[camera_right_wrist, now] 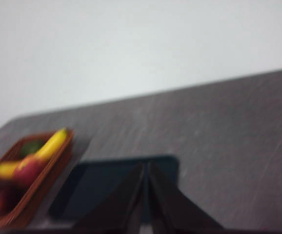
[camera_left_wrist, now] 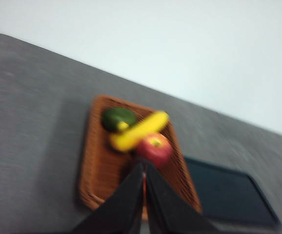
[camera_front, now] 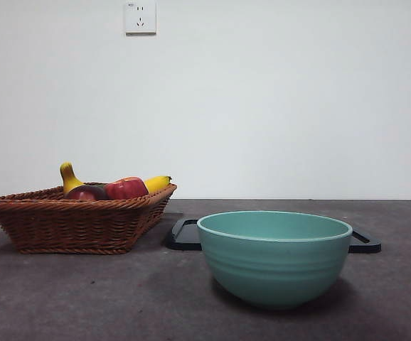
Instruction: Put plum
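Basket (camera_front: 77, 224): plum (camera_front: 86, 193), apple (camera_front: 126, 188), banana (camera_front: 156, 184)
Bowl (camera_front: 274, 259): contents hidden
Left pincer (camera_left_wrist: 144, 168): closed, holding nothing
Right pincer (camera_right_wrist: 146, 168): closed, holding nothing

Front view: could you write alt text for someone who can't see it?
A teal bowl stands near on a grey table, a black tray behind it. To one side, a wicker basket holds a dark plum, red apple and banana.
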Robot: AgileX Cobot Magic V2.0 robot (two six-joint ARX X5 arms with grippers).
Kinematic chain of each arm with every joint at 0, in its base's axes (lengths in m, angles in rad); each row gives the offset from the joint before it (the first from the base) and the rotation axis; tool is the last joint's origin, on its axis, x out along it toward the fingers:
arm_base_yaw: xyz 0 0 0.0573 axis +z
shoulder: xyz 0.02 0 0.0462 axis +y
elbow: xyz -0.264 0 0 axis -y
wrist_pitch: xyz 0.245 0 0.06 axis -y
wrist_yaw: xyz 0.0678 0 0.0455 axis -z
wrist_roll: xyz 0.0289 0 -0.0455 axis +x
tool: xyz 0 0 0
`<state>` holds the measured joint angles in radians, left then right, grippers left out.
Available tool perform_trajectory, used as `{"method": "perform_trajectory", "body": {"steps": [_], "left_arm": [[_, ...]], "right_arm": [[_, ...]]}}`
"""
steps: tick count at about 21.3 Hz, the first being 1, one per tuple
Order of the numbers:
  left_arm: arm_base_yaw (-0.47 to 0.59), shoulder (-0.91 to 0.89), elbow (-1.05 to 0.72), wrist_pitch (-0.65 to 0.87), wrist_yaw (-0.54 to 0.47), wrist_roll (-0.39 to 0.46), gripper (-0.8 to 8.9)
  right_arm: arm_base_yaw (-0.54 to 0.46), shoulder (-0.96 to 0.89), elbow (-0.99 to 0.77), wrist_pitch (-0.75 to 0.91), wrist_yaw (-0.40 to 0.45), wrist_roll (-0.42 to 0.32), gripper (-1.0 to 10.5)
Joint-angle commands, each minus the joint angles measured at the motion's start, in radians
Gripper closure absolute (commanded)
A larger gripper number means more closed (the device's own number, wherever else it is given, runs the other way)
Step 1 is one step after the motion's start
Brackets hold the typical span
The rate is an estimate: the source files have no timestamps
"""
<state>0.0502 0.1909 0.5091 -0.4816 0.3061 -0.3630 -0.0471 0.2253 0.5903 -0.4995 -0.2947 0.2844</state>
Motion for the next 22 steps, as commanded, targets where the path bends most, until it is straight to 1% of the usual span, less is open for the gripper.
{"method": "perform_trajectory", "body": {"steps": [1,6,9,13,17,22], "left_arm": [[0.002,0.063,0.075,-0.062,0.072,0.095,8.05],[-0.002,0.197,0.189,-0.208,0.203,0.232,8.05],[-0.011,0.274,0.238,-0.27,0.275,0.297,8.05],[-0.031,0.366,0.29,-0.354,0.34,0.36,8.05],[-0.055,0.427,0.322,-0.425,0.354,0.4,8.05],[-0.057,0.428,0.322,-0.419,0.353,0.399,7.93]], "right_arm": [[-0.001,0.088,0.092,-0.089,-0.07,-0.073,9.4],[0.005,0.251,0.237,-0.258,-0.196,-0.172,9.4],[0.025,0.324,0.294,-0.34,-0.243,-0.227,9.4],[0.064,0.396,0.336,-0.433,-0.259,-0.294,9.4],[0.127,0.444,0.343,-0.515,-0.259,-0.348,9.4],[0.184,0.454,0.343,-0.532,-0.256,-0.354,9.4]]}}
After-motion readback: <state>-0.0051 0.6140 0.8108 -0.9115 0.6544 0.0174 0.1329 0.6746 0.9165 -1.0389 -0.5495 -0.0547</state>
